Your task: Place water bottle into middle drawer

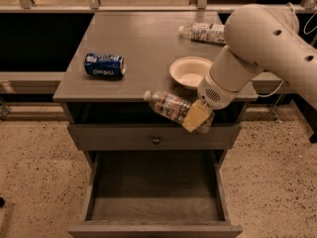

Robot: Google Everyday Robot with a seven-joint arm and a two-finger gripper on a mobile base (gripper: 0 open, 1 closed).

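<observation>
1. Found the water bottle (169, 105) tilted, cap toward 10 o'clock, in the air at the cabinet's (143, 38) front edge, above the open middle drawer (153, 190).
2. Noted the gripper (198, 118) clamped on its base end, at 4 o'clock.
3. Spotted a white bowl (190, 71) at 1 o'clock, a labelled bottle (205, 32) beyond, a blue can (104, 65) at 10 o'clock.

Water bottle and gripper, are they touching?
Touching: camera view shows the gripper, at the front edge of the cabinet, clamped on the water bottle.
</observation>
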